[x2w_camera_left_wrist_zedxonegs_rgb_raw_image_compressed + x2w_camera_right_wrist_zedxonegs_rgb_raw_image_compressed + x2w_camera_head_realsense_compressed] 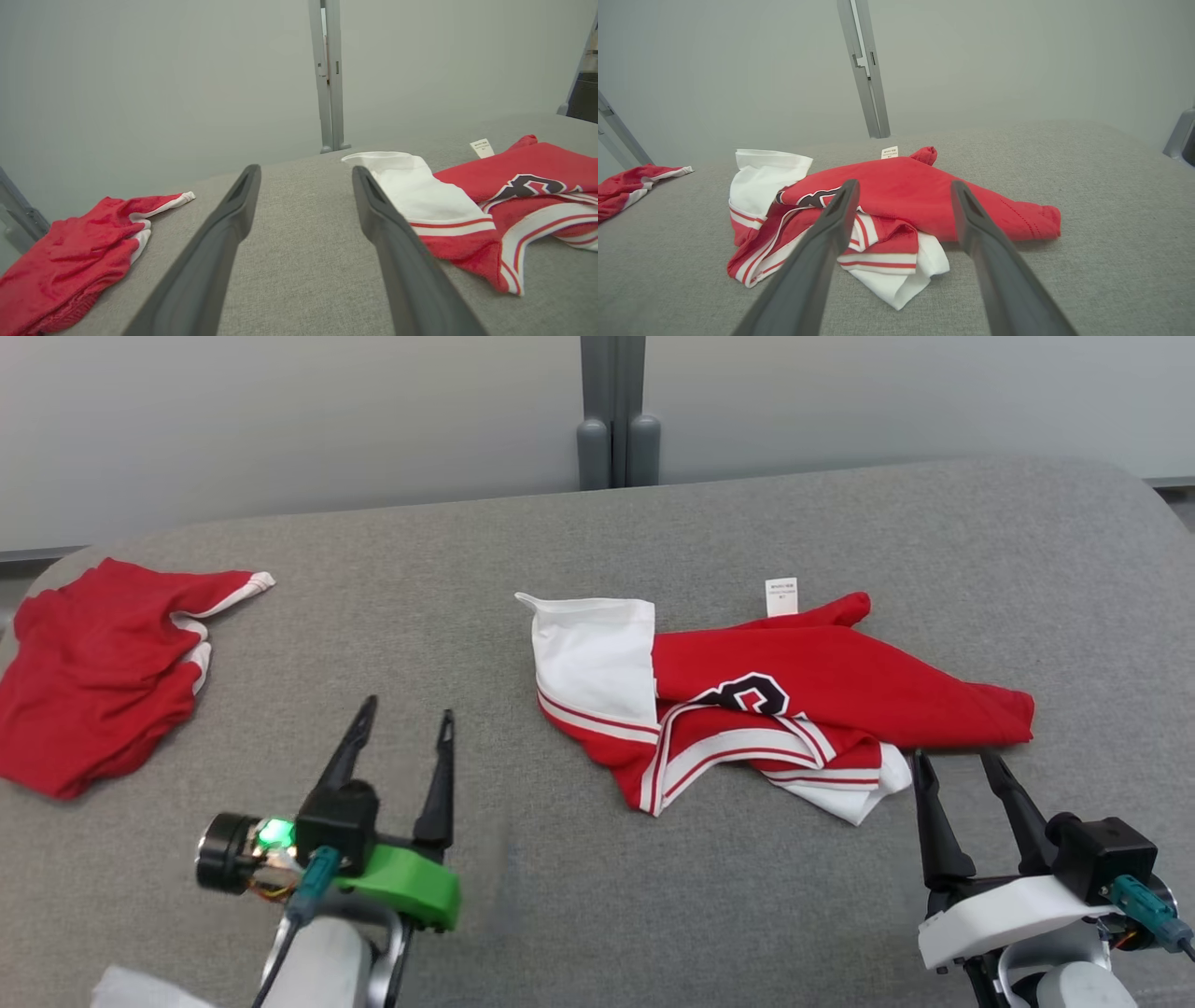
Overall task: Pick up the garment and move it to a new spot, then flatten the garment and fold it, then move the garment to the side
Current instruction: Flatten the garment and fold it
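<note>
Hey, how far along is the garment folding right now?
Barely started. Done: nothing on the jersey, which lies crumpled mid-table; a second red garment sits bunched at the left edge. In hand: nothing; the left gripper and right gripper are both open and empty, the right one close to the jersey's near edge. Left: pick up, relocate, flatten, fold, move aside.

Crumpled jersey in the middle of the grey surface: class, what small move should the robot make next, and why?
Probably ease the right pincer forward over the near edge of the jersey. It lies bunched and unheld, and that pincer stands open just short of it.
</note>
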Available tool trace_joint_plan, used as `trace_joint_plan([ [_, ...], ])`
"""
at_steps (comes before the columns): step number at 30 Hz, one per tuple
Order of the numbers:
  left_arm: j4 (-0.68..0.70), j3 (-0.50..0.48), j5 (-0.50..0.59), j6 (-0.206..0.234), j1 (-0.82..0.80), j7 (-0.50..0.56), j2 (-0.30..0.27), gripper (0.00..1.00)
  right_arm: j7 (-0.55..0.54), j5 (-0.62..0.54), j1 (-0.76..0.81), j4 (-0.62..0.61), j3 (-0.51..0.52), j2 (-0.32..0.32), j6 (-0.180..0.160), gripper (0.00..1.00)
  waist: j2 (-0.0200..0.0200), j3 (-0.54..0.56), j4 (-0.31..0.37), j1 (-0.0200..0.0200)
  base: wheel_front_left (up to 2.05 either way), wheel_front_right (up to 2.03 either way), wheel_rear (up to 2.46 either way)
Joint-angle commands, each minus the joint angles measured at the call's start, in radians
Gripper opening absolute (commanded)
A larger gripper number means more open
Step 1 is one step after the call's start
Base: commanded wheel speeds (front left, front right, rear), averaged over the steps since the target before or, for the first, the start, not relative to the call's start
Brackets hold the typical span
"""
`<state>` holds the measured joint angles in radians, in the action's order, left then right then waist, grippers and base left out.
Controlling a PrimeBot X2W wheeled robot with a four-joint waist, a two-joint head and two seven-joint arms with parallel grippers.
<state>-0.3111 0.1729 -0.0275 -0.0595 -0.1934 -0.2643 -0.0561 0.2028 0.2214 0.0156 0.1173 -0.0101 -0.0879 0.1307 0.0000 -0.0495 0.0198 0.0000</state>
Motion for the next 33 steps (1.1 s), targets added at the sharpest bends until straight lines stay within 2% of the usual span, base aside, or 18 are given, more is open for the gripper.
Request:
trace_joint_plan([
  [1,-0.028,0.030,0.010,-0.011,-0.039,0.000,0.001,1.00,0.004,0.005,-0.011,0.003,-0.001,-0.005,0.000,1.00,0.0000,-0.018,0.027,0.0000,0.00,0.00,0.00],
  [8,-0.188,0.214,-0.039,-0.031,-0.176,0.025,0.004,1.00,0.019,0.020,-0.035,0.021,-0.008,-0.009,0.000,1.00,0.0000,-0.056,0.102,0.0000,0.00,0.00,0.00],
  [16,-0.349,0.391,-0.129,-0.013,-0.274,0.086,0.003,1.00,0.038,0.048,-0.073,0.046,-0.013,-0.020,0.000,1.00,0.0000,-0.120,0.180,0.0000,0.00,0.00,0.00],
  [28,-0.544,0.524,-0.238,0.019,-0.357,0.127,0.003,1.00,0.058,0.069,-0.110,0.081,-0.019,-0.029,0.000,1.00,0.0000,-0.161,0.223,0.0000,0.00,0.00,0.00],
  [29,-0.559,0.529,-0.253,0.025,-0.362,0.120,0.003,0.96,0.059,0.070,-0.111,0.084,-0.020,-0.028,0.000,1.00,0.0000,-0.161,0.222,0.0000,0.00,0.00,0.00],
  [30,-0.573,0.536,-0.260,0.030,-0.367,0.121,0.003,0.15,0.060,0.069,-0.114,0.086,-0.021,-0.028,0.000,1.00,0.0000,-0.160,0.220,0.0000,0.00,0.00,0.00],
  [31,-0.590,0.545,-0.264,0.034,-0.374,0.120,0.003,0.00,0.061,0.067,-0.117,0.086,-0.022,-0.027,0.000,1.00,0.0000,-0.159,0.218,0.0000,0.00,0.00,0.00],
  [33,-0.607,0.557,-0.285,0.039,-0.385,0.107,0.002,0.00,0.062,0.064,-0.119,0.088,-0.023,-0.027,0.000,1.00,0.0000,-0.155,0.212,0.0000,0.00,0.00,0.00],
])
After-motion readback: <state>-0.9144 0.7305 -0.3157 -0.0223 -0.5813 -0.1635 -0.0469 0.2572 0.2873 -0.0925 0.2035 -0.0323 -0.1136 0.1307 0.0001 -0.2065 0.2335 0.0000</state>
